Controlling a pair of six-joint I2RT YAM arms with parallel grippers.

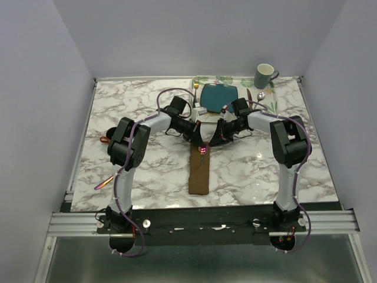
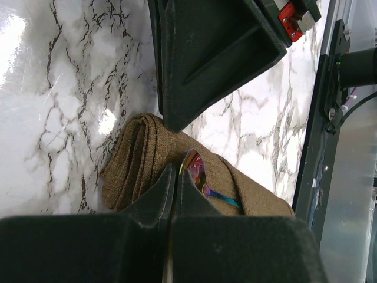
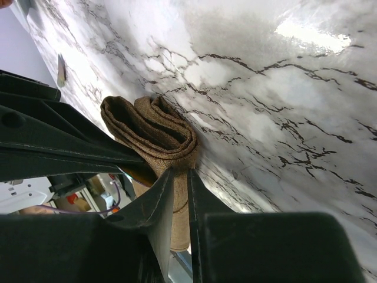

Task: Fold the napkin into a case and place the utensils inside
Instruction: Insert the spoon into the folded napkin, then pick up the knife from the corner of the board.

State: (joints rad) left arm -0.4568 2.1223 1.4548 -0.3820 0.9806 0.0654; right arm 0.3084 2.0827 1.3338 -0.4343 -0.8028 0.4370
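Note:
The brown napkin (image 1: 199,172) lies folded into a long narrow strip at the table's middle, running toward the near edge. Both grippers meet at its far end. My left gripper (image 1: 198,140) is shut on a top layer of the napkin (image 2: 138,162), its tips (image 2: 175,174) beside an opening where an iridescent utensil (image 2: 200,175) sits tucked in the cloth. My right gripper (image 1: 214,141) is shut on the napkin's folded edge (image 3: 150,127), pinching it between its tips (image 3: 180,174). Another iridescent utensil (image 1: 105,181) lies on the marble at the near left.
A teal plate (image 1: 219,97) sits on a leaf-printed placemat (image 1: 207,80) at the back, with a grey mug (image 1: 265,75) to its right and a gold fork (image 1: 194,87) to its left. The right gripper's dark body (image 2: 218,53) hangs close above the napkin in the left wrist view.

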